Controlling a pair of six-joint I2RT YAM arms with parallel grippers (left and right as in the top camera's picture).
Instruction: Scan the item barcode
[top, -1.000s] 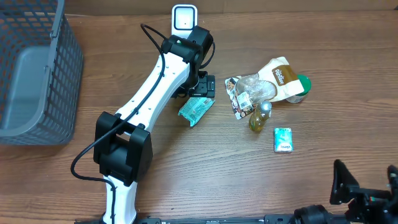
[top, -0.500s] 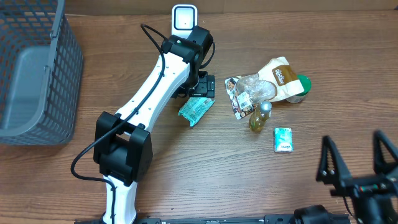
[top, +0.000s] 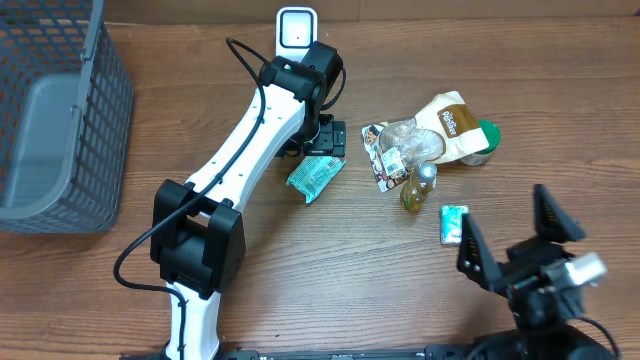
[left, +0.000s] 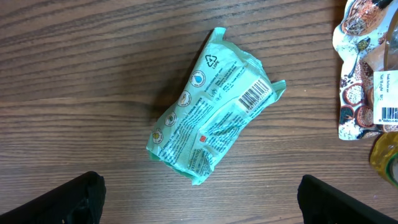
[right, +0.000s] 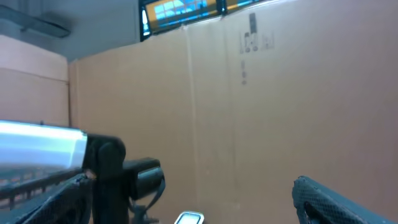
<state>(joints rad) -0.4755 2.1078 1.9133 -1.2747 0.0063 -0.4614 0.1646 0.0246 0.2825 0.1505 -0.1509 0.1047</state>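
Left gripper (left: 200, 202) is seen with jaws spread wide and nothing between them, poised directly above the green packet (left: 208, 112). No contact with the packet is visible in the left wrist view; only the two dark fingertips are seen at the lower corners of the frame.

Right gripper (top: 512, 240) is likewise wide open and empty, raised at the near right of the table (top: 300, 290), close beside the small green box (top: 455, 222). Its camera is pointed up and away, so mostly a cardboard wall and the far arm are shown.

Item position: the green packet is lying flat on the wood, skewed diagonally, with its barcode (left: 256, 95) face up near the upper-right end. It lies well apart from the white scanner (top: 296, 28), which stands at the far edge behind the left arm.

Other goods noted: a tan pouch (top: 455, 125), a printed sachet (top: 380, 155) and a small bottle (top: 418, 190), clustered to the right. A grey basket (top: 115, 100) is at the far left.

Progress, as judged: very early. The packet is taken to be the chosen item. Nothing has been grasped, lifted or presented. Left to be done: descent, closure on the packet, carriage to the scanner with the barcode turned toward its window.
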